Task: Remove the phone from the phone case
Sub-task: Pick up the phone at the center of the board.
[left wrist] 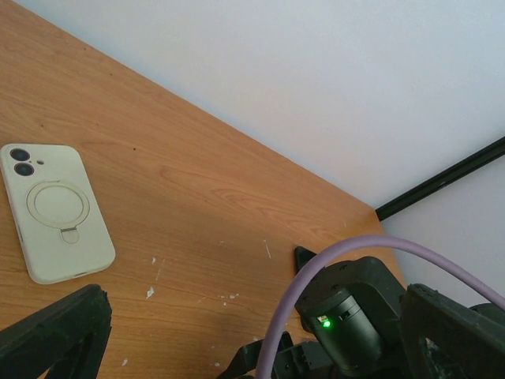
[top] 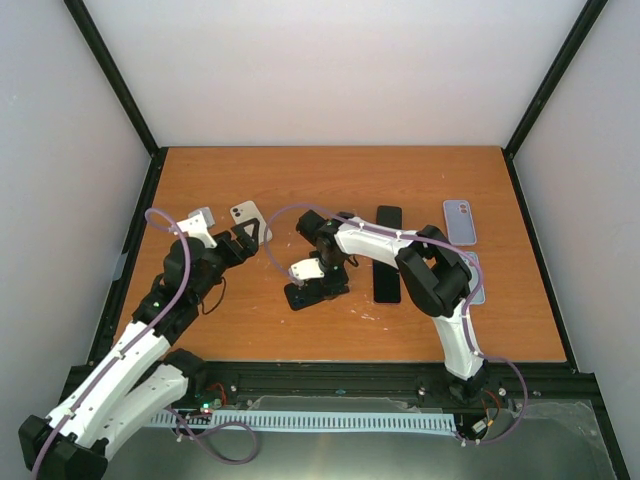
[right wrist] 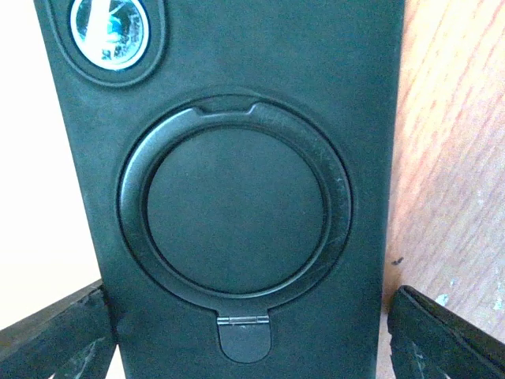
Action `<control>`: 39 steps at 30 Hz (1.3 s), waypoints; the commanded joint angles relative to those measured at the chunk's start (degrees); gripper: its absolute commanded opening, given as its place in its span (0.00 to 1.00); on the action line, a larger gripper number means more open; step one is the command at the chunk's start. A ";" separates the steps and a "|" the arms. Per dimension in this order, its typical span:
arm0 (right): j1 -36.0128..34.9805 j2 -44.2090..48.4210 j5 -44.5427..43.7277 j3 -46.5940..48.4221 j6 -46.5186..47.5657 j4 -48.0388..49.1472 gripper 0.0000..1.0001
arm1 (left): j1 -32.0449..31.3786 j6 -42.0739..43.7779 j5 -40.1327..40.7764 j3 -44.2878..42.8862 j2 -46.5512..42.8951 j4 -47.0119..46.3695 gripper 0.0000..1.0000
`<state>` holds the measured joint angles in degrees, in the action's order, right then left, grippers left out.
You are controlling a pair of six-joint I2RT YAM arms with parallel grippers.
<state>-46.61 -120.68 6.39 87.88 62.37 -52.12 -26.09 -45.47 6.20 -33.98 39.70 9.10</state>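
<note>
At the worktop's point(top: 250, 320) centre, my right claw point(top: 318, 283) is closing to grasp the black case point(right wrist: 237, 181) by its edges, ring side facing the camera, to steady it I judge. At ten o'clock, the left claw point(top: 250, 232) hangs released beside a cream case point(left wrist: 54, 212).

No legible txt anywhere (cases unbranded).
</note>
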 commanded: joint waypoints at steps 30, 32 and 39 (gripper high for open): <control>25.79 21.06 48.81 -1.81 3.85 -33.03 0.52 | -0.03 38.19 -42.37 -2.55 10.94 -24.31 0.77; 26.04 21.64 46.83 -2.56 4.99 -34.17 0.52 | -2.91 46.02 -44.20 -2.81 10.14 -20.97 0.75; 26.10 24.46 38.83 -9.13 6.58 -31.56 0.52 | -18.47 66.56 -28.75 -2.66 10.22 -6.87 0.74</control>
<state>-20.67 -98.63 46.76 80.40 65.84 -81.89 -38.46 5.02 -28.45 -36.36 49.84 -4.64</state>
